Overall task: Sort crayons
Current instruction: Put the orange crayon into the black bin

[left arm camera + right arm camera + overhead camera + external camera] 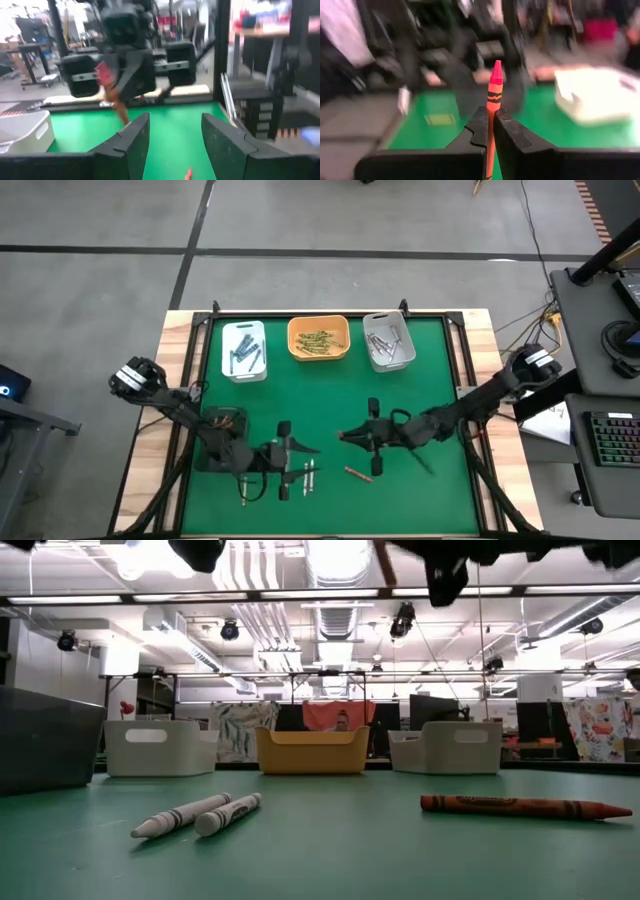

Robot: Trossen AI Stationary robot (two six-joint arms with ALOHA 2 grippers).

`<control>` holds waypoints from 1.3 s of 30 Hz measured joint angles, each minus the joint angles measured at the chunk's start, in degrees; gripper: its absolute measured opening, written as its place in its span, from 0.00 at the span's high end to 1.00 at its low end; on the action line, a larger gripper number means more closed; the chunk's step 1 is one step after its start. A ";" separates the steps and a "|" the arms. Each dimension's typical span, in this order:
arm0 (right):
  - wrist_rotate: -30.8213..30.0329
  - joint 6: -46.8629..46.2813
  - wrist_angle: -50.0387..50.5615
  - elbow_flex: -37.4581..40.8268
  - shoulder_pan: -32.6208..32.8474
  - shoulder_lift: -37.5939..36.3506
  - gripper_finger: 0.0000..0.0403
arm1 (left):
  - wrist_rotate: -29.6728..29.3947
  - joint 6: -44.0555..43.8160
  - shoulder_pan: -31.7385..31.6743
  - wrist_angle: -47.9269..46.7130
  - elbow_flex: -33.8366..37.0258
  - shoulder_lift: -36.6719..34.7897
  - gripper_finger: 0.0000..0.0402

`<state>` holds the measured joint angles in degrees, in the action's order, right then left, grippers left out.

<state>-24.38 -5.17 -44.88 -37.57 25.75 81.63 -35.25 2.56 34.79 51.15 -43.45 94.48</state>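
My right end effector [490, 131] is clamped on a red-orange crayon [493, 95], a slim paper-wrapped wax stick, lifted over the middle of the green felt counter [330, 400]; next comes the handover to my left gripper, I judge. My left end effector [172, 137], jaws apart and empty, hangs near the front edge, above two white crayons [200, 813]. Another red crayon [525, 806] lies nearby.

Both my arms showing dark, slender, jointed links. Left hand [291, 452] and right hand [352, 438] wearing black, blocky, wedge-shaped fingers [131, 145]. Pale grey caps capping my shoulder joints.
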 joint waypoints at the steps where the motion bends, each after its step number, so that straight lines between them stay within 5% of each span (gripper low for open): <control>1: 1.23 1.70 -6.71 1.79 -0.15 0.71 0.98 | 0.00 0.12 -0.30 3.08 1.06 0.00 0.60; 5: 7.11 7.48 -27.59 5.34 -0.80 5.01 0.98 | -0.06 -0.30 -2.09 11.51 4.29 0.00 0.60; 9: 13.08 10.18 -36.61 4.12 -2.23 8.97 0.98 | 1.44 -1.17 -4.25 13.94 4.78 0.04 0.60; 16: 14.36 13.86 -36.23 0.15 -3.77 11.68 0.98 | 7.42 -1.38 -6.47 13.96 1.94 1.80 0.60; 31: 13.87 17.64 -29.49 -4.39 -4.27 11.94 0.98 | 7.22 -1.65 -7.83 14.90 -1.83 6.47 0.60; 39: 13.74 17.65 -28.69 -4.39 -4.40 11.91 0.97 | 7.21 -1.55 -7.85 14.67 -1.50 6.17 0.88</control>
<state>-10.64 12.48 -73.58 -41.95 21.34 93.54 -28.04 1.01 26.94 65.82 -44.95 100.64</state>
